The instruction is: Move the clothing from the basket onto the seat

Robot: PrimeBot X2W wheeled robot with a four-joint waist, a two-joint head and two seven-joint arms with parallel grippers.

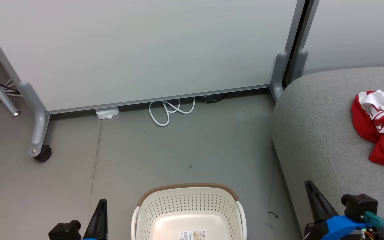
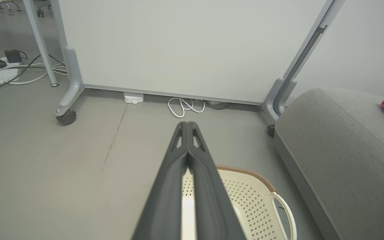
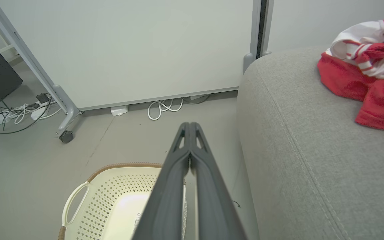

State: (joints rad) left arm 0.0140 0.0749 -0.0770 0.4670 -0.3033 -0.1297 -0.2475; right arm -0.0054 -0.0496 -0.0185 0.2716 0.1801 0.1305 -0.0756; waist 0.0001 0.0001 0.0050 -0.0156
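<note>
The clothing lies in a crumpled red and white heap on the seat, toward the right edge of the head view; how many garments make up the heap is hard to tell from the folds. The basket stands on the grey floor near the seat's left side, between the two grippers, its pale bottom showing with a small printed label on it. The left gripper hangs to the left of the basket, its two dark fingers pressed together on nothing. The right gripper, by the seat's near edge, is likewise pinched closed and holds nothing. Behind stands a white partition on castors, a white cable coiled at its foot
</note>
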